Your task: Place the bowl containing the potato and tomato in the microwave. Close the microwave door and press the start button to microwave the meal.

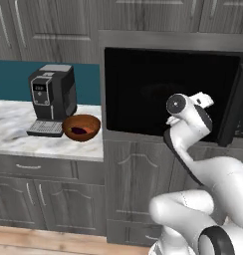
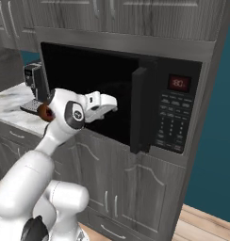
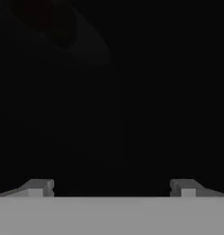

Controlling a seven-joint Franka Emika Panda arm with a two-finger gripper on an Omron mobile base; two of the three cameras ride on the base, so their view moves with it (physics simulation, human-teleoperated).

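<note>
The black microwave (image 1: 168,89) is shut or nearly shut, and its door (image 2: 140,110) faces me, with the handle at the right. My gripper (image 3: 112,188) is open with nothing between its fingertips (image 3: 40,187). The hand (image 2: 105,103) hovers in front of the dark door, pointing at it. In the hand view, a dim curved shape at the upper left shows, with a faint red patch. It is too dark to make out what it is.
A brown bowl (image 1: 81,127) and a black-and-silver coffee machine (image 1: 53,98) stand on the marble counter (image 1: 24,139) left of the microwave. The control panel (image 2: 176,117) with a red display is right of the door. Cabinets run above and below.
</note>
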